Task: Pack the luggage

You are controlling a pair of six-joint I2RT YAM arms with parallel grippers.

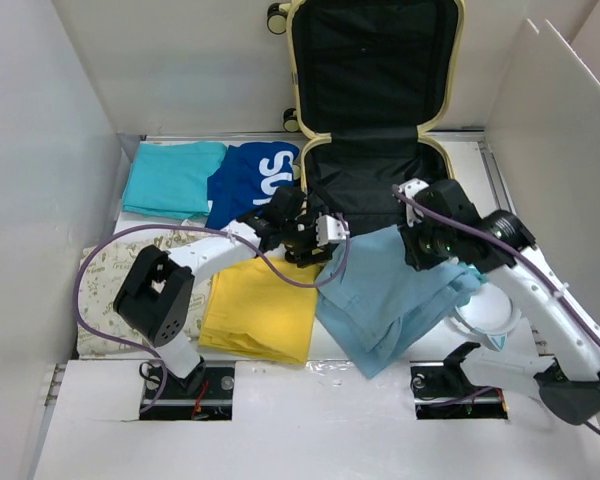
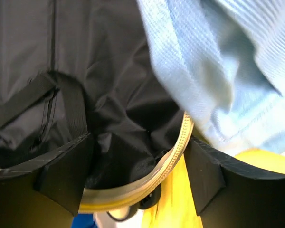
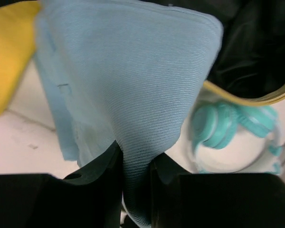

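Note:
The luggage (image 1: 372, 172), pale yellow with black lining, lies open at the back, its lid standing against the wall. A light blue garment (image 1: 390, 300) drapes over its front edge and onto the table. My right gripper (image 1: 421, 250) is shut on a fold of this garment (image 3: 133, 71), which is pinched between the fingers (image 3: 135, 166). My left gripper (image 1: 318, 238) hovers open at the luggage's front left corner. In the left wrist view its jaws (image 2: 135, 164) straddle the zip rim (image 2: 176, 156) with nothing held, and the blue garment (image 2: 228, 71) hangs to the right.
A folded yellow garment (image 1: 265, 305) lies left of the blue one. A teal folded cloth (image 1: 170, 178) and a navy shirt (image 1: 250, 180) sit at the back left, a patterned cream cloth (image 1: 105, 275) at the left. Teal headphones (image 3: 223, 130) lie right of the luggage. White walls enclose the table.

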